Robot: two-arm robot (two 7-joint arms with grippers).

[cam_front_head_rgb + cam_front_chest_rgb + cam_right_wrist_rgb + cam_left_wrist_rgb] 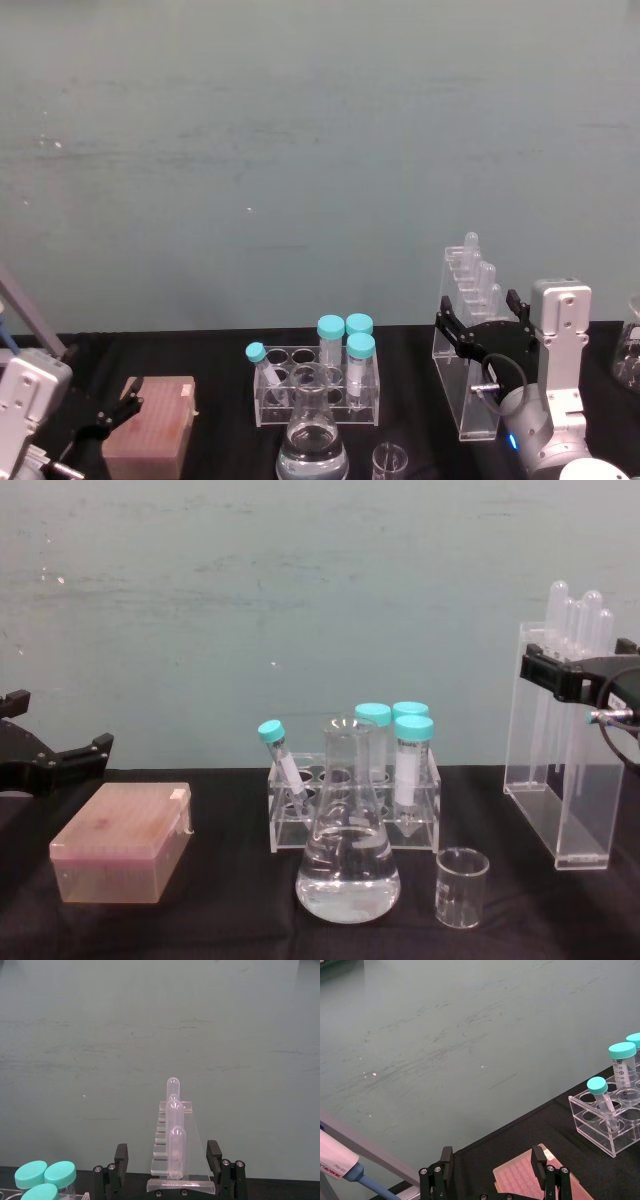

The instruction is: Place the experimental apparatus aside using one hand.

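The rack [468,385] stands upright at the right of the tabletop [220,920]; judge it as stiff, light acrylic, slippery and top-heavy with its fragile tubes [173,1110], so take it by both flat walls near the top. Your right pincer [482,318] is level at that height, released, with the rack between its spread fingers. The left pincer [492,1156], also released, is parked above the pink box [120,845].

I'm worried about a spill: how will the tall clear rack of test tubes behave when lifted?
The tall rack looks narrow-footed, so a push high up would probably tip it. Its smooth clear walls may slip between the open fingers of the right gripper. The test tubes seem to stand loose, so tilting might shift them.
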